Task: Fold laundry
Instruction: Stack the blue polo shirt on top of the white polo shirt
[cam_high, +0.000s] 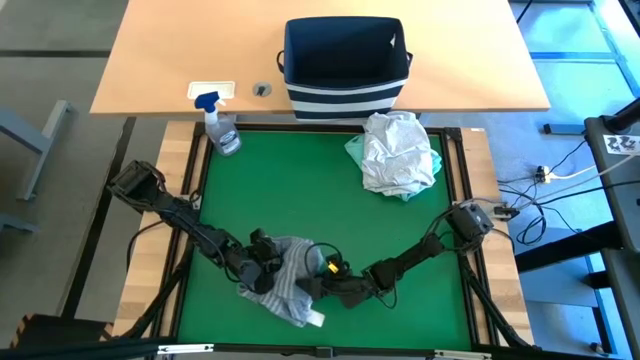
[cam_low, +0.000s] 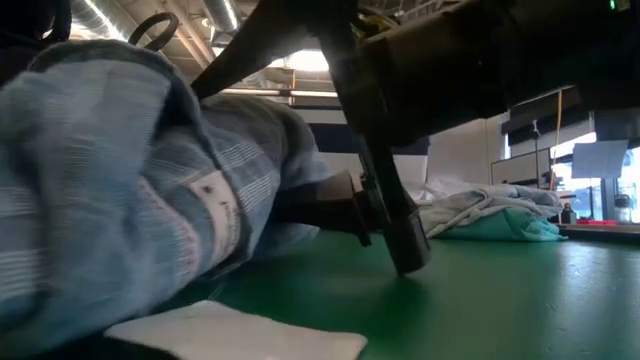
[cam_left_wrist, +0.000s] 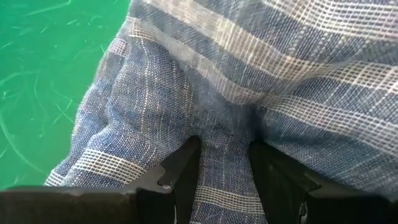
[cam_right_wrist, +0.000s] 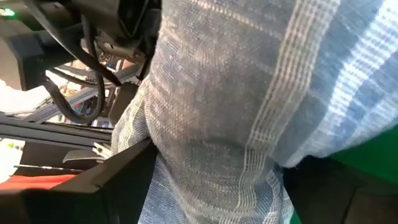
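The grey-blue striped shirt (cam_high: 283, 275) lies bunched on the green mat (cam_high: 300, 190) near the front edge. A white tag (cam_high: 315, 318) sticks out at its near side. My left gripper (cam_high: 266, 260) comes at the shirt from the left and is shut on a fold (cam_left_wrist: 225, 186). My right gripper (cam_high: 313, 287) comes from the right. It stands open, its fingers wide on either side of a hump of the shirt (cam_right_wrist: 217, 155). A white t-shirt (cam_high: 398, 150) lies crumpled on a mint-teal garment (cam_high: 354, 150) at the far right of the mat. My left gripper pinches a raised fold of the shirt (cam_left_wrist: 225, 158) between its two fingers, slanting down from the table's left. The cloth is bunched there and the number of layers does not show. The rest of the shirt lies slack on the mat. My right gripper has a thick hump of shirt (cam_right_wrist: 205, 186) filling the gap between its wide fingers. I cannot tell whether the pads touch the cloth.
A navy-and-white striped basket (cam_high: 345, 65) stands on the wooden table beyond the mat's far edge. A spray bottle (cam_high: 222, 125) stands at the mat's far left corner. Bare green mat lies between the shirt and the far pile.
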